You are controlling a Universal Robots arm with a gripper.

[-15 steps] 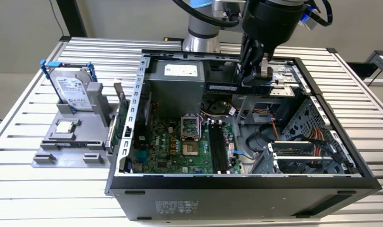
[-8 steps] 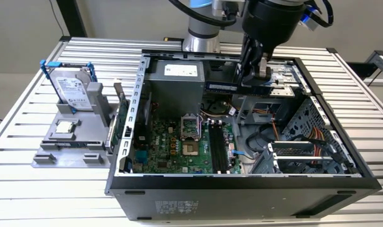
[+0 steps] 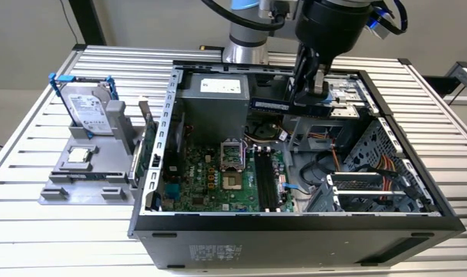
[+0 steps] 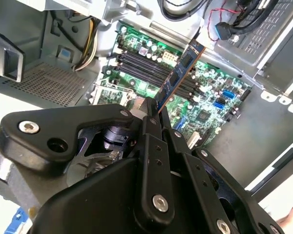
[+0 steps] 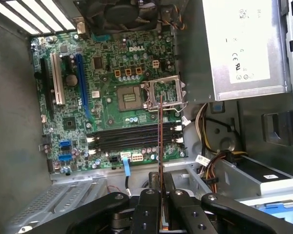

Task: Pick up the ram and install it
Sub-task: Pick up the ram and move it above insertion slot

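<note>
Above the open case (image 3: 295,231), claw (image 3: 312,98) pinching slim dark-blue ram (image 4: 182,69), black chips

The arm (image 3: 245,40) comes from the far side, and its wrist (image 3: 329,23) points down. The gripper (image 3: 309,95) (black, with two fingers) is clamped on the ram (image 3: 283,104), one finger against each flat face.

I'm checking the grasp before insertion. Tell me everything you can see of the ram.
The ram is a slim, long, flat stick: a dark blue-green circuit board with black chips. The gripper clamps it near its middle, holding it on edge in the air inside the open computer case, above the black memory slots of the motherboard, not yet seated. It looks edge-on in the first wrist view. Nothing else touches it.
</note>
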